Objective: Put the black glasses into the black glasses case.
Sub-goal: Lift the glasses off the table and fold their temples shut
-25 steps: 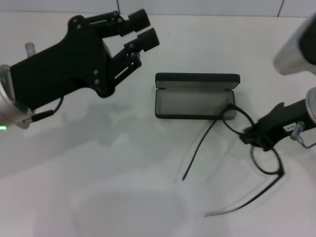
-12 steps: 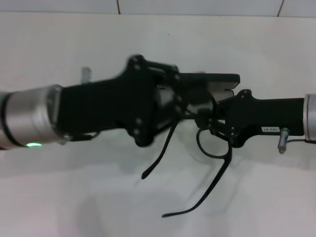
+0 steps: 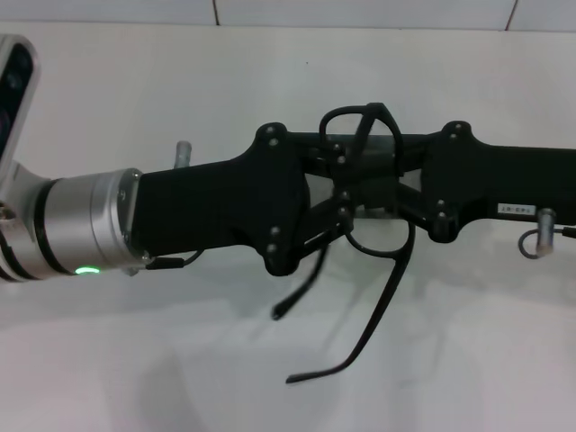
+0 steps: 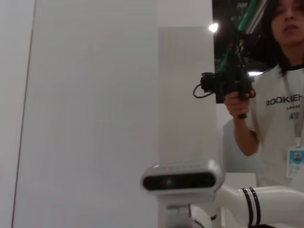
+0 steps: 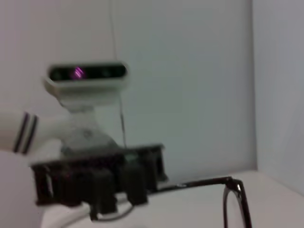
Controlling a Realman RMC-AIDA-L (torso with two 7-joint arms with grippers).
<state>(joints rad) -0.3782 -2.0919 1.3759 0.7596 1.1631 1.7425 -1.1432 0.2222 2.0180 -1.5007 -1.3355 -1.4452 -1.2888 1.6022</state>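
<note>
Here the left gripper (image 3: 337,193) and right gripper (image 3: 396,193) met above the table (image 3: 135,360), both apparently pinching the black glasses (image 3: 360,153) aloft, probably to fold the dangling temples. The black glasses case was hidden beneath. Only the right wrist view showed a lens edge-on.

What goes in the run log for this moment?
left gripper: at black glasses | right gripper: at glasses | both meet mid-table | case: hidden | glasses: not cased
</note>
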